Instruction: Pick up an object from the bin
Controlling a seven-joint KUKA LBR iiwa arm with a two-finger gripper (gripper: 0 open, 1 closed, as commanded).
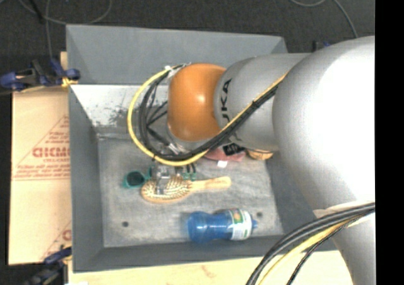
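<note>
As our KUKA arm (303, 107) reaches into the grey metal bin (85, 170) from the right, its tool (163, 179) sits low over the bristled head of a wooden hairbrush (205, 184) lying across the middle of the bin floor. We cannot tell whether the tool is open or closed. A small teal piece (133, 180) lies just left of the brush. A blue bottle (214, 226) rests on its side below it, and something pink (230, 156) peeks out beside the arm.

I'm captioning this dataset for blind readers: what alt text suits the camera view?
The arm's gripper is low over the head of a wooden hairbrush in the middle of the grey bin. A small teal object lies just left of the brush, a blue bottle nearer the front.
</note>
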